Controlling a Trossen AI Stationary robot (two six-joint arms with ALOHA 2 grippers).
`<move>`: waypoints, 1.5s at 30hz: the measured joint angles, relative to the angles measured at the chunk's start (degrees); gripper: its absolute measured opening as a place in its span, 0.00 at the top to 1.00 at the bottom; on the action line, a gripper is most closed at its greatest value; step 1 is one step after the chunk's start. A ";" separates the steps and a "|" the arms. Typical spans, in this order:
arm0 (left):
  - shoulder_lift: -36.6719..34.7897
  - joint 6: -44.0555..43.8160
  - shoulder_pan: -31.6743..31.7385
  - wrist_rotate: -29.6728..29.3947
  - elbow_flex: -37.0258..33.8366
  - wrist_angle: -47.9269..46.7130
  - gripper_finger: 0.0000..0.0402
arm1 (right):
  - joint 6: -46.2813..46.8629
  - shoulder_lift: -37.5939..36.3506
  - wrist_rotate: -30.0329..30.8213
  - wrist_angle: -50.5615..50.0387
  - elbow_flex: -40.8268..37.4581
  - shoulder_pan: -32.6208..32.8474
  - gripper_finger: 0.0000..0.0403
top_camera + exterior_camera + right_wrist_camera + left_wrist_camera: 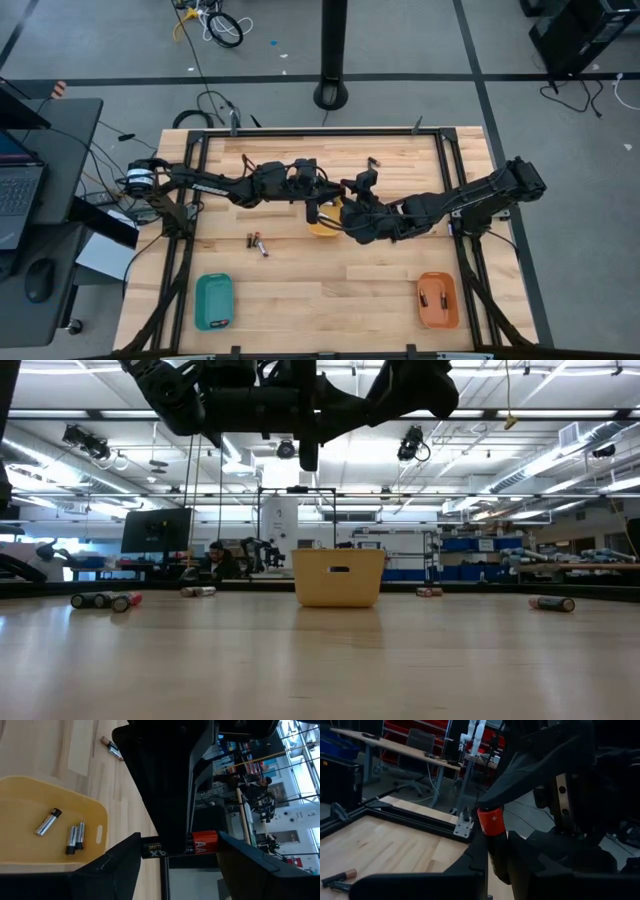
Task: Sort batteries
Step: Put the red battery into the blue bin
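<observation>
One battery [200,842], black with a red end, hangs in the air above the yellow tray [322,228] at mid-table. Both grippers hold it. My left gripper [318,207] reaches in from the table's left and my right gripper [352,215] from the right. In the left wrist view the battery's red end [491,822] sticks out past my left gripper [496,865]. The yellow tray [102,820] holds three silvery batteries [74,838]. Loose batteries [258,243] lie on the wood to the tray's left. My left gripper pinches the battery's dark body [496,851] between its two fingers, which lie across it. It comes in about level from the table's left. One of its fingers [170,795] covers the battery's middle in the right wrist view. The battery is clear of the tray. My right gripper holds the battery lengthwise. The red end [212,841] is against one finger and the dark end [146,851] against the other. The fingers slant down from the table's right. The battery is lifted clear above the yellow tray.
A teal tray [214,300] stands near the front left. An orange tray [437,300] at the front right holds two batteries. Another battery [372,162] lies near the far edge. The low view shows more loose batteries [105,600] [552,603] on either side of the yellow tray [337,578].
</observation>
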 joint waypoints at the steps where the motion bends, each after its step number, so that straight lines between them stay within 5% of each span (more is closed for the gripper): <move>1: 0.00 0.45 0.02 0.08 0.00 0.00 0.88 | 0.23 0.00 -0.13 0.11 0.00 0.00 0.39; 8: 0.00 -0.43 0.02 0.86 -0.02 0.03 0.87 | 0.39 -0.04 -0.52 0.16 0.00 0.02 0.42; 15: -0.04 -0.76 -0.04 1.38 0.07 0.96 0.54 | 0.61 0.04 -2.91 0.98 0.02 0.01 0.42; 19: -0.04 -2.20 -0.04 2.47 0.07 0.51 0.48 | 0.45 0.04 -2.87 1.10 0.02 0.00 0.42; 45: -0.04 -1.64 0.02 1.23 0.04 0.46 0.87 | -0.40 0.04 0.15 0.97 0.02 0.04 0.42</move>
